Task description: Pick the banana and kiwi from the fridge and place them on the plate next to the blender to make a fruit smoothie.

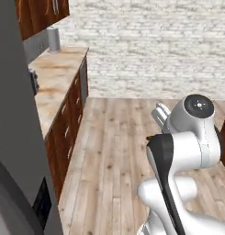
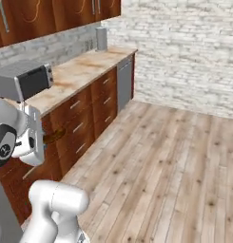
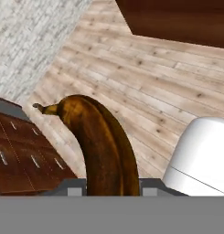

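Brown banana (image 3: 102,141) in clamped gripper (image 3: 106,186)

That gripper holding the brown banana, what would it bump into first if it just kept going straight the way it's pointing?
Probably the wooden floor. In the hand view the gripper, shut on the banana, looks along it at floorboards, with a brick wall off to one side. Depth is hard to judge.

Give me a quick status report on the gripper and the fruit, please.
Gripper shut on the dark brown curved banana. Banana rises between the fingers, stem end up, over the wooden floor. Nothing in the way in view.
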